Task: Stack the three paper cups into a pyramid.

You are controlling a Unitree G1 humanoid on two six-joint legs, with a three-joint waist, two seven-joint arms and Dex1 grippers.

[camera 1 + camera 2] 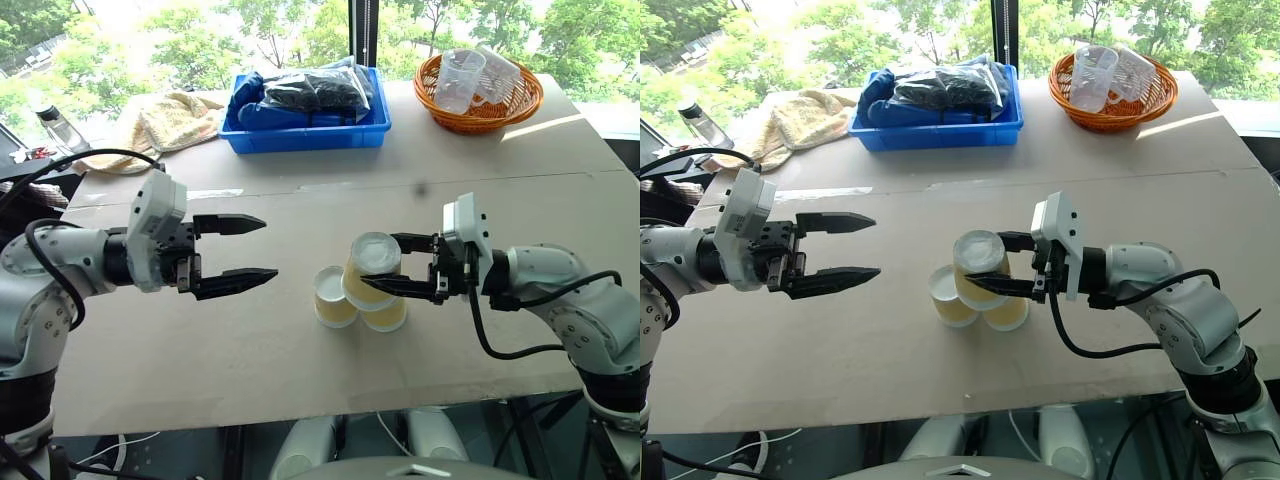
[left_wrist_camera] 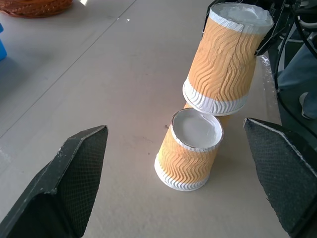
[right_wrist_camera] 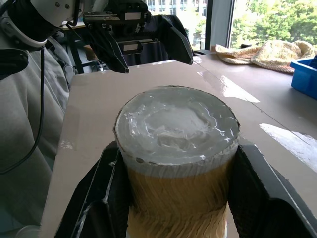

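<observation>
Windows w/ green trees run along the far side, behind a long beige table [image 1: 300, 350]. On the table's far edge sit a blue bin [image 1: 308, 130] holding dark bagged stuff, a crumpled yellowish towel [image 1: 160, 120] to its left, and an orange woven basket [image 1: 480, 95] w/ clear plastic measuring cups [image 1: 460, 78] at far right. A clear bottle [image 1: 55, 120] stands at far left, off the table's corner.

Left gripper [image 1: 268, 248] hangs above the table left of centre, pointing right toward the cups, fingers spread wide, nothing between them. Right gripper [image 1: 385, 265] points left from the opposite side, its fingers clamped on the sides of one paper cup [image 1: 370, 265], base up, tilted a bit and lifted above the other two.

Those two are base up on the table near its middle: left cup [image 1: 333, 295] stands apart from the held one, nearer the left gripper; other cup [image 1: 385, 315] sits just beside it on the right, mostly hidden under the held cup. Held cup's rim looks to be over, maybe touching, the hidden cup's base; can't tell for sure from any view. Left wrist view shows the held cup leaning over the mostly hidden cup, just behind the near one.
</observation>
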